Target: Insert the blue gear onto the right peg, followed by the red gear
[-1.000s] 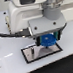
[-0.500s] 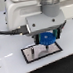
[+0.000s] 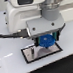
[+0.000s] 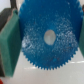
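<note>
From the exterior view, the surface (image 3: 10, 67) is plain white and glossy, and the robot body behind it is bright white, with a dark cable trailing in from the exterior view's left. On the surface lies a grey plate (image 3: 40, 53) with a black border. The white arm (image 3: 27, 13) fills the upper part of the scene, bent over so its wrist points straight down at the plate. The pincer (image 3: 44, 41) hangs low over the plate, its dark fingers either side of the blue gear (image 3: 44, 42), which it grips. The gear sits just above the plate, toward the side on the exterior view's right; whether it touches the plate I cannot tell, and the right peg is hidden beneath it.

From the wrist view, the blue gear (image 4: 48, 36) fills almost the whole picture, flat face to the camera, teeth sharp along its rim, with a pale central hole. A green finger pad (image 4: 9, 46) presses against the gear's edge on one side, and a sliver of a second pad shows at the opposite edge. White surface (image 4: 45, 75) shows past the teeth
</note>
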